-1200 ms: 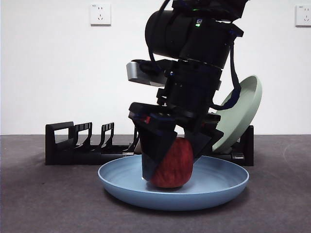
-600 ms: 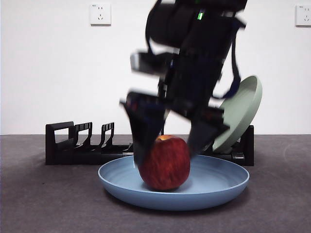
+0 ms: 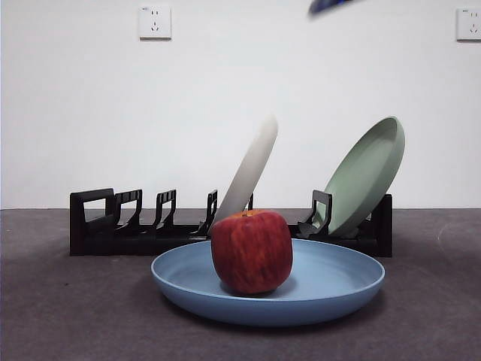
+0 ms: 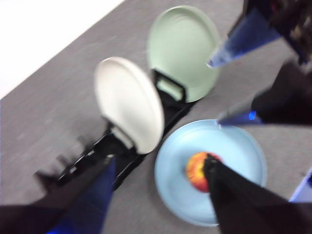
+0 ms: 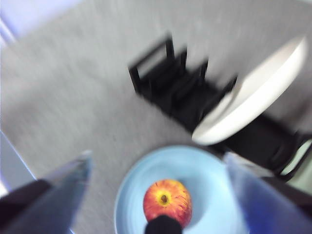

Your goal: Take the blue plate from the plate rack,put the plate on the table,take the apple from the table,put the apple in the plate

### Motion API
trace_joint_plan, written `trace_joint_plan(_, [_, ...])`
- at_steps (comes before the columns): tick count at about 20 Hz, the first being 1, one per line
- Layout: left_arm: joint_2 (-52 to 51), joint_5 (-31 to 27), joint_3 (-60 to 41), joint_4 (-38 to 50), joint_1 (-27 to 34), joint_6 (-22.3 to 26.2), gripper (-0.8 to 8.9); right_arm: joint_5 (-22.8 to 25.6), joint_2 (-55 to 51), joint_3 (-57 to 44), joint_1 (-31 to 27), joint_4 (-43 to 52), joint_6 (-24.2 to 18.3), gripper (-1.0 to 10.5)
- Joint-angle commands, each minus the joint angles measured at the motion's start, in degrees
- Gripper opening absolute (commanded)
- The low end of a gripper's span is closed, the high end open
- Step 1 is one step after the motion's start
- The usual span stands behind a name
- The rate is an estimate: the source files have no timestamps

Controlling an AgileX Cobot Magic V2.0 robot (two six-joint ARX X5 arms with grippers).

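The flat, dark grey matte bench carries everything. Along its back stands the long, low black plastic plate rack, holding a cream-white round plate leaning in a middle slot and a pale green round plate tilted at one end. Just in front of the rack the wide, shallow light-blue plate lies flat on the bench. The large red apple sits upright in the middle of it, stem dip up, touched by nothing. The right gripper hangs high above the apple with its jaws spread wide and empty. The left gripper is also raised, off to the side, jaws parted and released.
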Motion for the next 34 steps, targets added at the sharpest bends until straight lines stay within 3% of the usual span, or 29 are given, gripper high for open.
trace_joint_plan(1, [0.8,4.1,-0.2,2.4,1.1,3.2,-0.09,0.6,-4.4,-0.4,0.0,-1.4,0.5,0.4])
trace_joint_plan(2, [1.1,5.4,-0.2,3.3,1.8,3.3,-0.09,2.9,-6.5,-0.4,0.0,-2.7,0.5,-0.1])
trace_joint_plan(5, [1.3,8.9,-0.3,5.3,4.2,4.7,-0.09,9.7,-10.1,-0.4,0.0,-8.0,0.5,-0.1])
trace_joint_plan(11, [-0.9,15.0,-9.3,13.4,9.1,4.7,-0.09,10.2,-16.9,-7.7,0.0,-8.1,0.4,-0.1])
trace_joint_plan(17, [-11.5,15.6,-32.2,31.1,9.3,1.4,-0.09,8.0,-24.1,-23.5,-0.7,2.9,3.8,-0.1])
trace_joint_plan(20, [-18.0,15.7,-40.9,35.5,9.3,-0.5,-0.09,7.1,-26.4,-29.5,-0.7,6.9,5.7,-0.1])
trace_joint_plan(24, [-22.0,15.8,-44.2,35.4,9.3,-1.6,-0.09,5.6,-26.1,-31.1,-0.7,5.9,5.7,-0.1])
trace_joint_plan(30, [-21.7,15.6,-44.1,26.4,9.3,-2.5,-0.02,6.1,-25.8,-31.1,-0.7,4.9,6.8,0.0])
trace_joint_plan(34, [-21.7,15.7,-44.1,25.8,9.3,-2.5,-0.02,6.1,-25.8,-31.1,-0.7,4.9,6.8,0.0])
